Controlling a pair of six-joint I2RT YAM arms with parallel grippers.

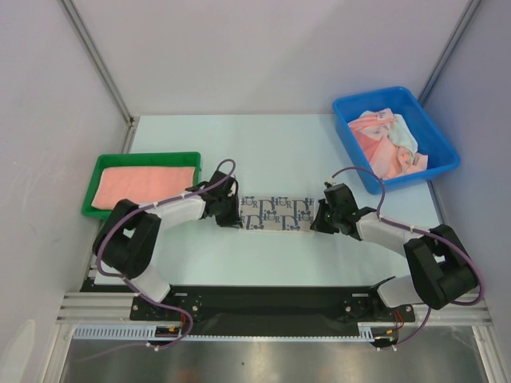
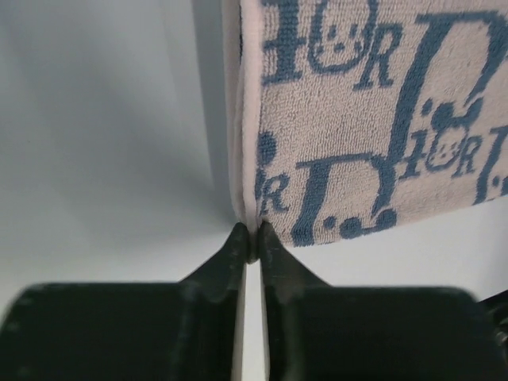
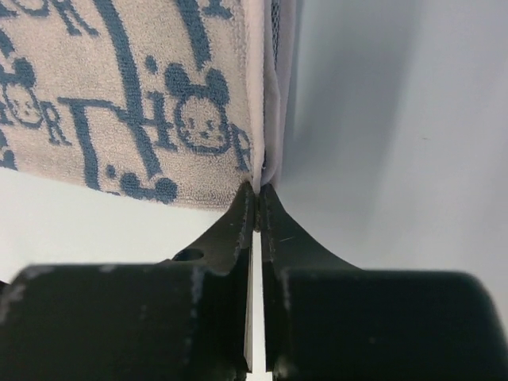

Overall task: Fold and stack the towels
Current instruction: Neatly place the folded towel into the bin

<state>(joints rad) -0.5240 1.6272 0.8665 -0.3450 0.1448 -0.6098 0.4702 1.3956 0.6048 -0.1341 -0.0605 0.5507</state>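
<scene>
A navy-and-white patterned towel [image 1: 275, 213] lies folded into a strip at the middle of the table. My left gripper [image 1: 234, 214] is at its left end. In the left wrist view the left gripper [image 2: 251, 238] is shut on the near corner of the towel [image 2: 357, 143], pinching its hem. My right gripper [image 1: 318, 219] is at the right end. The right wrist view shows the right gripper [image 3: 255, 194] shut on the hem at the near corner of the towel [image 3: 119, 95]. A folded salmon-pink towel [image 1: 144, 185] lies in the green tray. Crumpled pink and white towels [image 1: 387, 144] sit in the blue bin.
The green tray [image 1: 144, 157] stands at the left of the table. At the back right is the blue bin [image 1: 437, 134]. Grey walls with metal posts close in the back and both sides. Both arms' bases sit on the black rail at the near edge.
</scene>
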